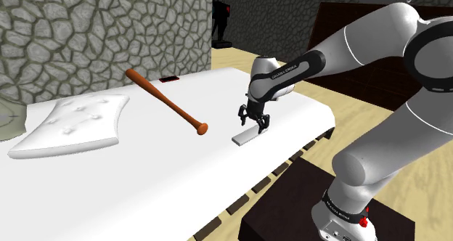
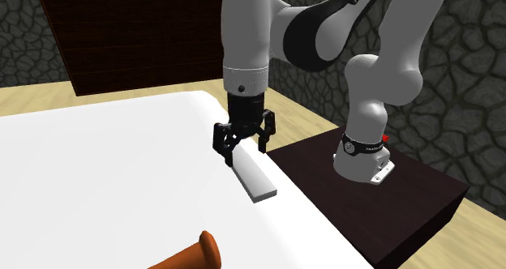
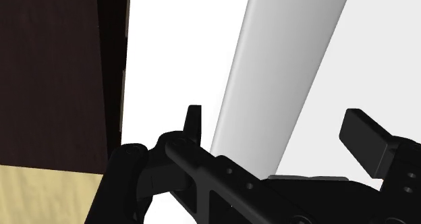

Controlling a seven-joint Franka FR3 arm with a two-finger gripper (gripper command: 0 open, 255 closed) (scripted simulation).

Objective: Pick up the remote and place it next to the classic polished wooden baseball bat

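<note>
Remote (image 2: 256,178) flat on bed (image 2: 97,170), hand (image 2: 246,152) low astride its end, spread apart, not touching

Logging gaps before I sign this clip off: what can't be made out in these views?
- Baseball bat: second exterior view, bottom edge cuts off all but its knob.
- Remote: wrist view, far end cut by the edge, near end behind the gripper.
- Small dark object beyond the bat: shoulder view, too small to identify.
</note>
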